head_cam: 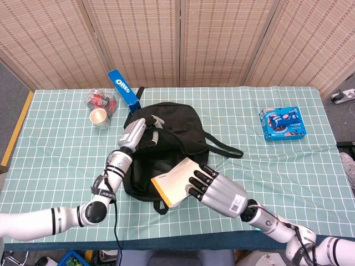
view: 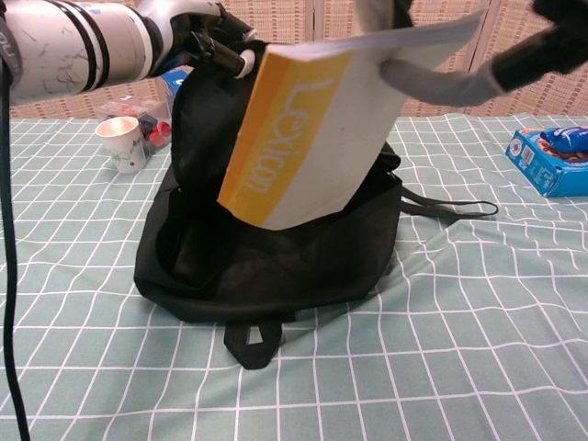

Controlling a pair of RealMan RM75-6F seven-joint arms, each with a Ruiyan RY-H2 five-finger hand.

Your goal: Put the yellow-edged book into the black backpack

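The black backpack [head_cam: 166,145] lies mid-table with its mouth facing the near edge. My left hand [head_cam: 136,134] grips its top flap and holds it lifted, so the dark opening [view: 211,230] gapes. My right hand [head_cam: 208,185] holds the yellow-edged book [head_cam: 173,181], tilted with its yellow spine turned left and down. In the chest view the book [view: 312,133] hangs just in front of and above the opening, its lower corner at the mouth, with right hand's fingers [view: 441,84] on its cover. My left hand [view: 188,23] is at the top left there.
A blue Oreo box [head_cam: 123,90], a paper cup [head_cam: 99,117] and a snack bag [head_cam: 101,100] stand at the back left. A blue cookie pack [head_cam: 282,123] lies at the right. A backpack strap [head_cam: 222,145] trails to the right on the checked cloth.
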